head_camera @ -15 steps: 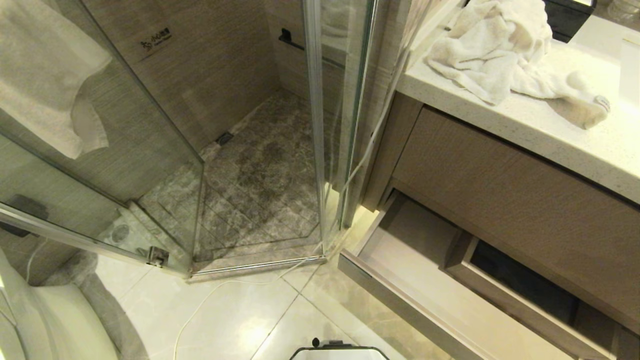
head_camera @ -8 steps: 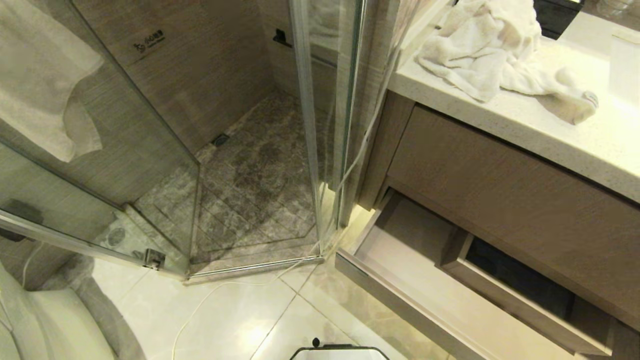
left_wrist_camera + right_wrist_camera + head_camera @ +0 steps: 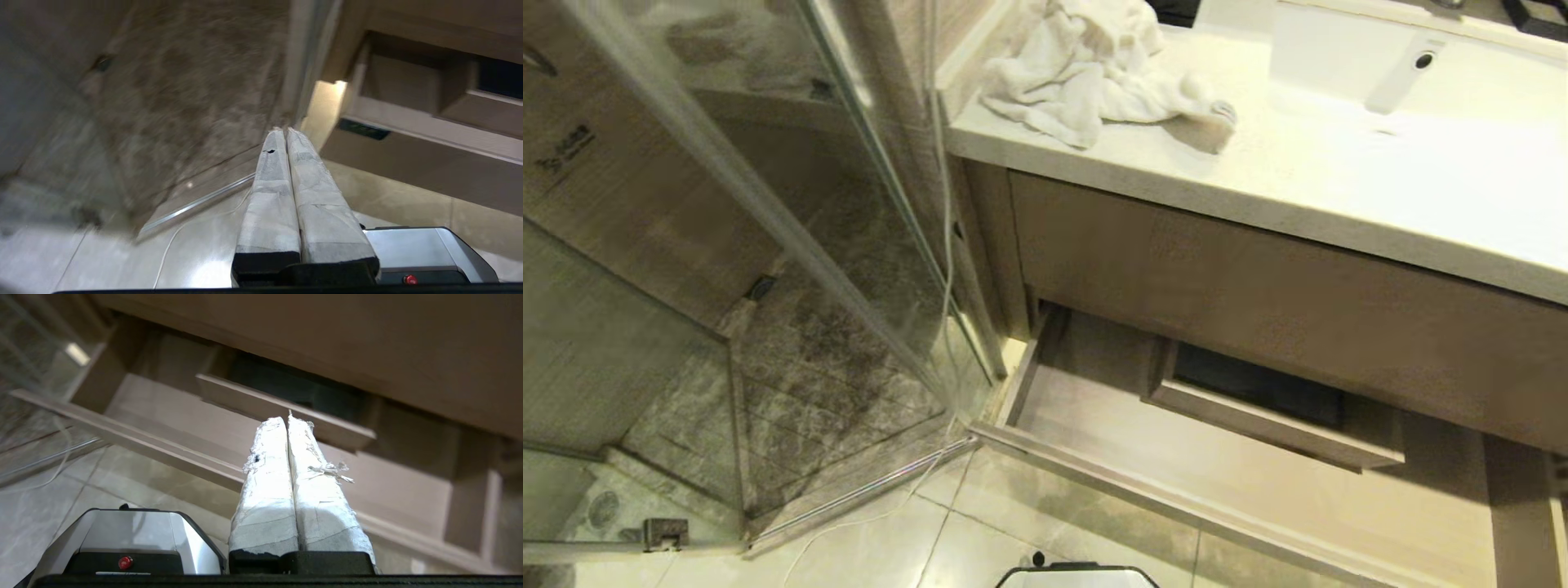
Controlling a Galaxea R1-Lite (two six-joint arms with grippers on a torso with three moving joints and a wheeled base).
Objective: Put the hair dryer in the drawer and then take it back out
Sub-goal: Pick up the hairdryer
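Observation:
The drawer (image 3: 1094, 472) stands pulled open below the vanity, empty as far as I see, with a boxed cut-out (image 3: 1258, 412) at its back. On the counter a short white barrel with a grey round end, the hair dryer (image 3: 1215, 118), pokes out from under a crumpled white towel (image 3: 1078, 65); the rest of it is hidden. Neither arm shows in the head view. My left gripper (image 3: 284, 131) is shut and hangs low over the floor, left of the drawer (image 3: 408, 122). My right gripper (image 3: 287, 418) is shut in front of the open drawer (image 3: 163, 449). Both hold nothing.
A glass shower enclosure (image 3: 768, 212) stands left of the vanity, its metal floor rail (image 3: 866, 490) meeting the drawer's corner. A thin white cable (image 3: 849, 523) runs across the tiled floor. A taller wood-grain panel (image 3: 1258, 302) sits above the drawer, and a white sink (image 3: 1380, 73) at the counter's right.
The whole head view has swung right: the vanity and drawer now sit nearer the middle, and the sink has come into view. Nothing in the room itself has moved.

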